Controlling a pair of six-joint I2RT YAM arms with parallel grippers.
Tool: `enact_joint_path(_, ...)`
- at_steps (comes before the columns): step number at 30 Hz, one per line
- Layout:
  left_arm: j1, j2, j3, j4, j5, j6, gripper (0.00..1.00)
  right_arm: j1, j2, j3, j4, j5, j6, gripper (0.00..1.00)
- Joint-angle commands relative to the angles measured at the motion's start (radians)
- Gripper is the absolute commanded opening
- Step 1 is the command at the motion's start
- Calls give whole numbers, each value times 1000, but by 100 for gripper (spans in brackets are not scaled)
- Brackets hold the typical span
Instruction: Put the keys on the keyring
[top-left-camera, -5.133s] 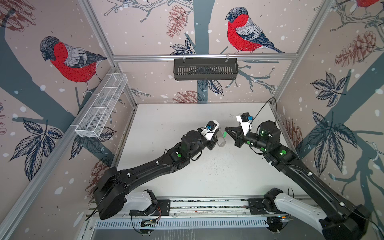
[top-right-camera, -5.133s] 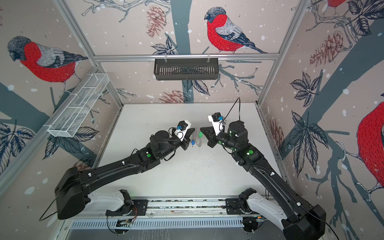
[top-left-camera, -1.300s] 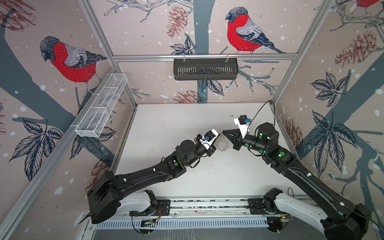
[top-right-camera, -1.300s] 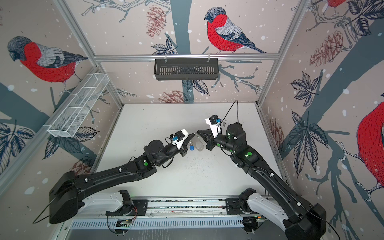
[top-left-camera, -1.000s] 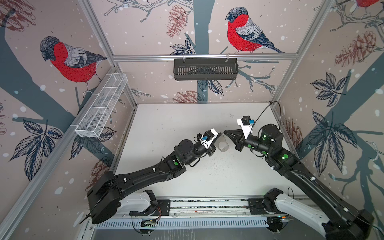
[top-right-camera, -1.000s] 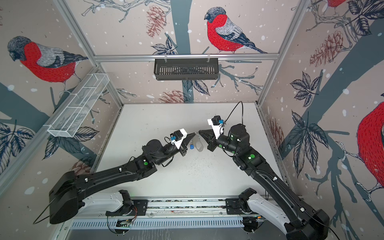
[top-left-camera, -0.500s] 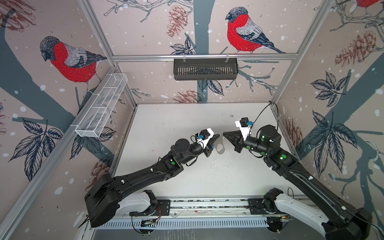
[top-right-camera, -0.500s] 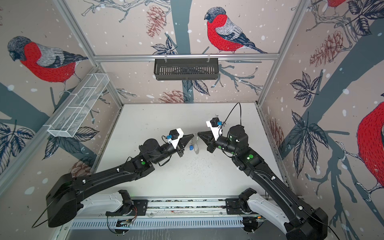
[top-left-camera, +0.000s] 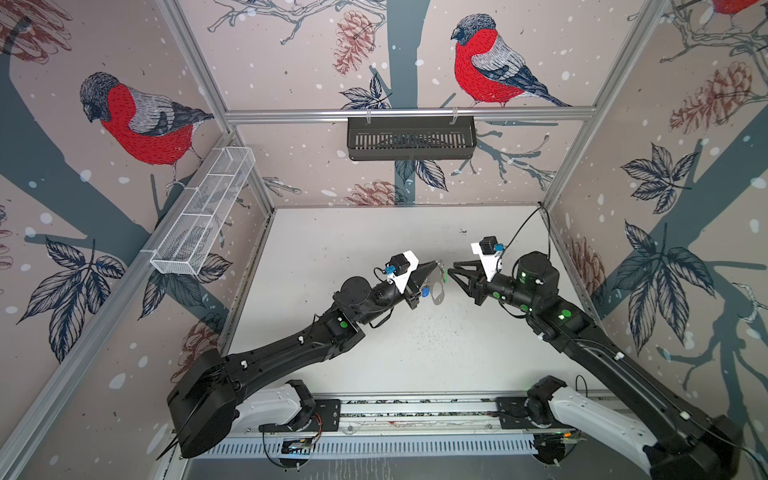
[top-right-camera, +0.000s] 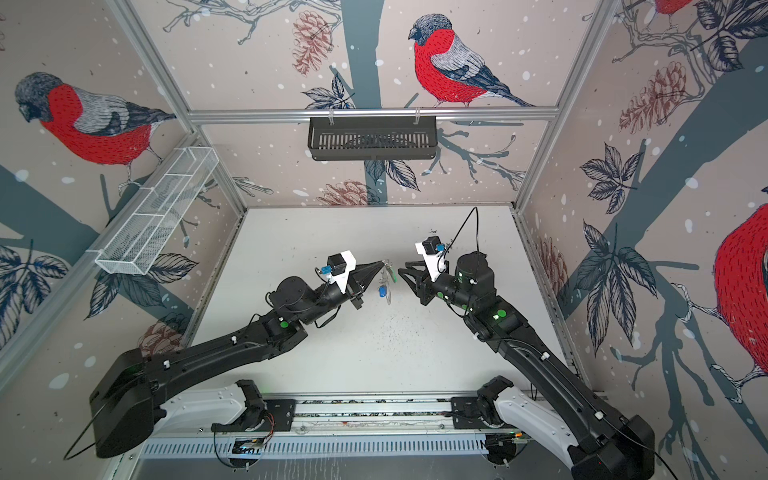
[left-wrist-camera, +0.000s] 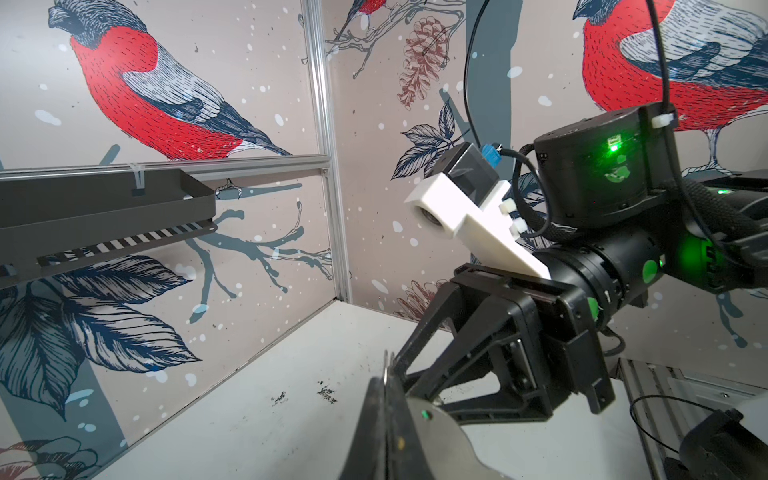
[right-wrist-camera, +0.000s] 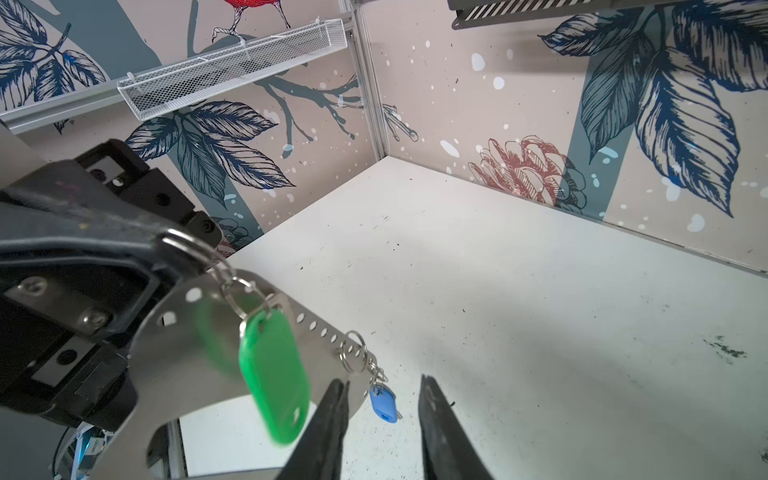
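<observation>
Right wrist view: my left claw (right-wrist-camera: 164, 266) clamps the keyring (right-wrist-camera: 195, 357); green-tag key (right-wrist-camera: 272, 374) and blue-tag key (right-wrist-camera: 383, 404) hang from its rings. My right claw (right-wrist-camera: 383, 379) stands apart, just beside them. Mesh basket (right-wrist-camera: 232, 70) contents: cannot tell.

The wallpaper (top-left-camera: 291, 54) was pinkish beige flecked with white, printed with red-breasted grey bullfinches, slate-blue branches, navy leaves and rust-coloured pine cones. The keyring (right-wrist-camera: 174, 374) seemed silvery grey, dotted with a row of holes. The green tag (right-wrist-camera: 274, 374) was vivid; the blue tag (right-wrist-camera: 383, 404) softer. The tabletop (top-left-camera: 374, 361) was white, speckled dark.
</observation>
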Motion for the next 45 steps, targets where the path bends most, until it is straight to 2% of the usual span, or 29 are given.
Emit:
enact_joint_path(1,22,20,-19,126,18,-26,0,0,-19,-4,29,72,15,39)
enact_joint_path(9,50,101,4,191,16,-17,0,-12,8,41,33,204,99,50)
enact_joint_path(17,71,138,18,190,51,-58,0,-36,39,15,104,191,168,58)
enact_joint_path(27,91,143,20,159,91,-91,0,-70,49,21,118,165,177,67)
enact_joint_path(31,114,138,19,185,157,-106,0,-80,37,-5,158,115,156,66)
enact_joint_path(38,234,153,3,305,361,-251,0,-85,-5,-54,246,-8,111,56)
enact_joint_path(45,253,139,7,262,474,-230,0,-83,-15,-68,305,-173,70,49)
